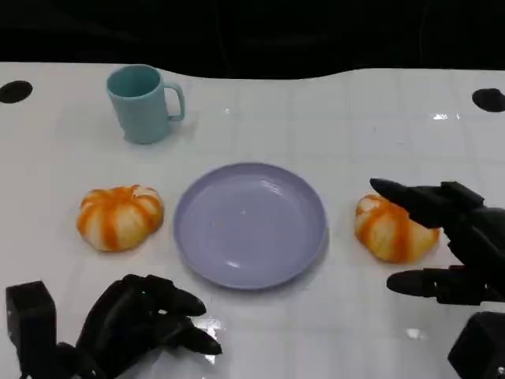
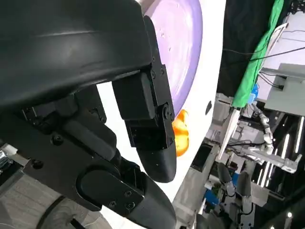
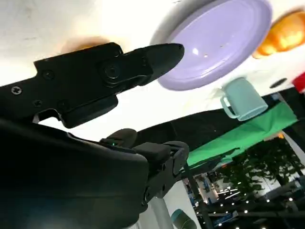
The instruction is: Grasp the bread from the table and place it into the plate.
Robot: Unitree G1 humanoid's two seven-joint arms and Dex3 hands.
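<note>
Head view: right robot hand spread open above the right bread; left robot hand curled, empty.

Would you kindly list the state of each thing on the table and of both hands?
Plate: empty, flat on the table.
Cup: upright.
Left bread: on the table, untouched.
Right bread: on the table, not lifted.
Right hand: fingers apart above the right bread.
Left hand: fingers curled, holding nothing.

bare table between right bread and plate, mug well behind
</note>
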